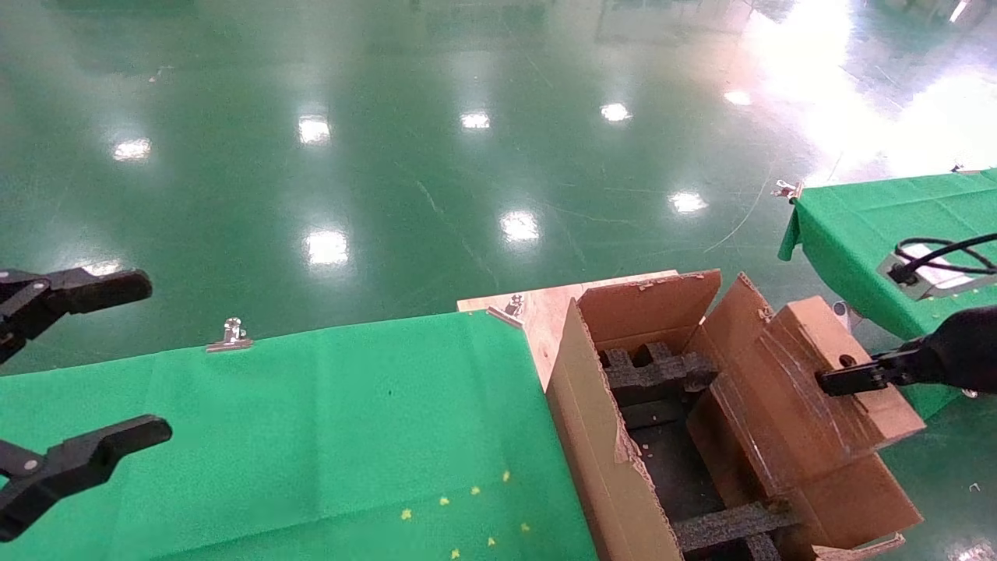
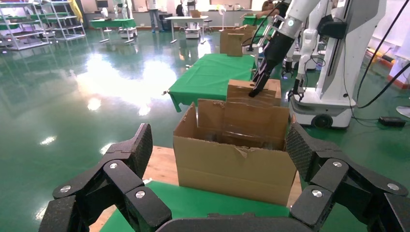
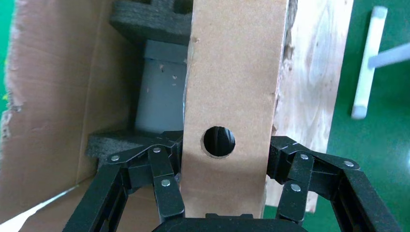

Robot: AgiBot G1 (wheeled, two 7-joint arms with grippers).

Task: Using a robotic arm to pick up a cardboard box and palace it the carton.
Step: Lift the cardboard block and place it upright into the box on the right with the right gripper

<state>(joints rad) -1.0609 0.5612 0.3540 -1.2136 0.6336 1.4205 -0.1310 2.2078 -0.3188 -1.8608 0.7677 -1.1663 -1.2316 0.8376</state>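
No brand, label or writing can be read on anything in these views.

From the head camera, the cardboard box (image 1: 810,397) is a flat brown slab with glossy clear tape across its broad face and a small round hole in its narrow upper face. It stands tilted over the right side of the carton (image 1: 615,436), its lower end down among the carton's flaps. The carton is a large corrugated one with ragged torn edges and black foam inserts (image 1: 658,370) inside (the nearer insert is cut off by the bottom edge). The right claw (image 1: 845,379) reaches in from the right and is clenched on the box's upper end; only one black finger shows clearly, the far one being hidden behind the box. The left claw (image 1: 86,366) hangs spread wide over the green-covered counter (image 1: 327,421), holding nothing. A silver clip (image 1: 230,335) pins the cloth at the counter's far edge.

The left wrist camera looks past its own gaping fingers (image 2: 133,154) at the carton (image 2: 234,166) from the side, the cardboard box (image 2: 254,93) sticking up above its rim with the right claw (image 2: 255,91) at its top edge. Whether the box's lower end rests on foam is probably not decidable here.

The right wrist camera shows the cardboard box (image 3: 232,96) edge-on, its hole dark, gripped on both sides by the claw's fingers (image 3: 159,169), with foam and a grey block (image 3: 162,92) in the carton behind.
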